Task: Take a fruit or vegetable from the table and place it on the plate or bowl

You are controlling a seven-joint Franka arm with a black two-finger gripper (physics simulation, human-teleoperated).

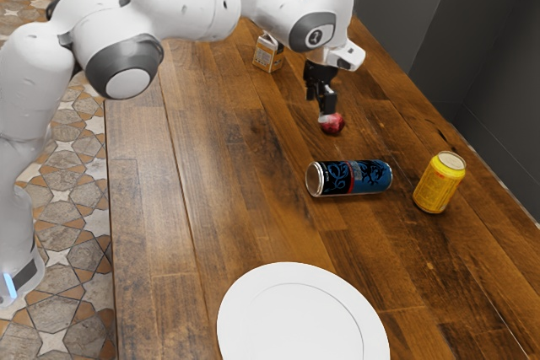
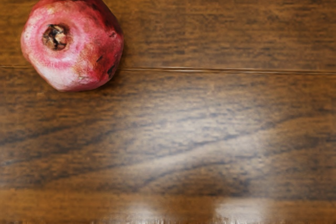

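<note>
Table (image 1: 211, 191): wood planks, ends cut off by frame.
Arm (image 1: 169, 6): base cut off at exterior view's left.
Plate (image 1: 299, 318): white, at near table edge, lower rim cut off.
Blue can (image 1: 348, 178): on side, mid-table.
Yellow can (image 1: 439, 181): upright, near table edge at exterior view's right.
Carton (image 1: 267, 54): far edge, partly hidden behind arm.
Pomegranate (image 1: 332, 123): on table beyond blue can, directly below gripper (image 1: 324, 107); contact unclear.
Gripper opening: cannot tell.

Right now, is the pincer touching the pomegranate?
Cannot tell. In the exterior view the pincer hangs just over the pomegranate, their outlines meeting, with neither gap nor contact plain.
</note>
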